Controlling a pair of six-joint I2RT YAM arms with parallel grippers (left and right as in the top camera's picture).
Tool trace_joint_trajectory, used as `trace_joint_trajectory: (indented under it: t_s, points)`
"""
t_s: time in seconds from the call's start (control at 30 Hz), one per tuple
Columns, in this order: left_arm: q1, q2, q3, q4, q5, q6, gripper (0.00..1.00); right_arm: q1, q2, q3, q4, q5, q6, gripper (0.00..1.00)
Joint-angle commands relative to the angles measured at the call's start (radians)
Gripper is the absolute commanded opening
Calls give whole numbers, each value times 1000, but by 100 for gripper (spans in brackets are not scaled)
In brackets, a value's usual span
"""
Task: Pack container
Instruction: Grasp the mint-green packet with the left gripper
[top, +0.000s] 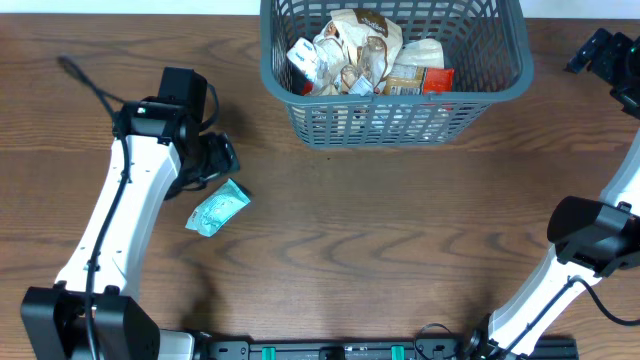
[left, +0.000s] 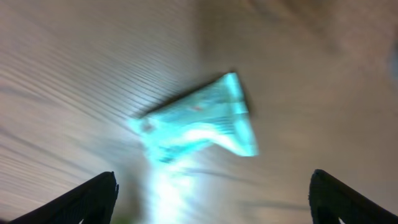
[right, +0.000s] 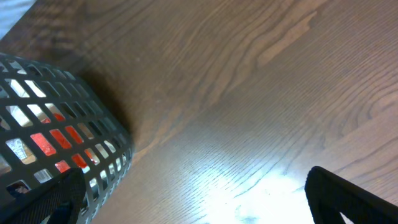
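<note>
The dark grey-blue lattice basket (top: 290, 75) stands at the table's far middle, holding several snack packets (top: 365, 50). Its slotted corner also shows in the right wrist view (right: 93, 124), with red packaging behind the slots. A light turquoise snack packet (top: 217, 209) lies flat on the wood left of centre. It appears blurred in the left wrist view (left: 199, 121). My left gripper (top: 215, 160) is open and empty, just above and beside the turquoise packet (left: 211, 199). My right gripper (top: 600, 50) is open and empty at the far right, right of the basket (right: 193, 199).
Brown wooden table (top: 400, 220). A black cable (top: 85, 80) trails at the far left behind the left arm. The right arm's base stands at the near right (top: 590, 240).
</note>
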Motion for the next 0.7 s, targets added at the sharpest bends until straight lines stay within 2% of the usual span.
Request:
trace_joint_trajectory:
  t_s: [0.0,0.07,0.2,0.3,0.43,0.6,0.67]
  points:
    - [8,8,-17,-8,-238,240,87,5,-10,-5,-3,-6,-1,99]
    - [17,14,-35,-9,-285,291,87,5,-10,-5,-3,-6,-1,99]
    - [44,23,-92,-10,-283,427,87,5,-10,-5,-3,-6,-1,99]
    - [56,23,-130,-10,-260,457,87,5,-10,-5,-3,-6,-1,99]
    - [56,23,-153,-16,-72,462,87,5,-10,-5,-3,-6,-1,99]
    - [56,23,-154,-25,250,599,87,5,-10,-5,-3,-6,-1,99]
    - [56,23,-154,-25,291,644,87,5,-10,-5,-3,-6,-1,99]
